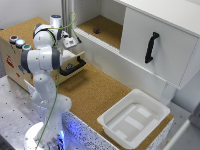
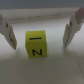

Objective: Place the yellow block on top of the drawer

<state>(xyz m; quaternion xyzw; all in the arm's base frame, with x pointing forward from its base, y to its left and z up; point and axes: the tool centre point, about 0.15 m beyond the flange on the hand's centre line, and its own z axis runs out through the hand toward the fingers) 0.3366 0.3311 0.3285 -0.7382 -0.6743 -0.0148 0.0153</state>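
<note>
Straddling the yellow block [image 2: 36, 43], spread fingers [image 2: 73, 29] are edge-cropped.

I see the arm [image 1: 42, 60] over the open drawer [image 1: 72, 64] (black handle), white tub [image 1: 134, 120] on the cork surface [image 1: 92, 92] far right.

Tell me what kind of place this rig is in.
Probably a lab test bench mocked up as a kitchen: a cork counter, a white cabinet door, a small wooden drawer box with coloured buttons, and a perforated metal table.
</note>
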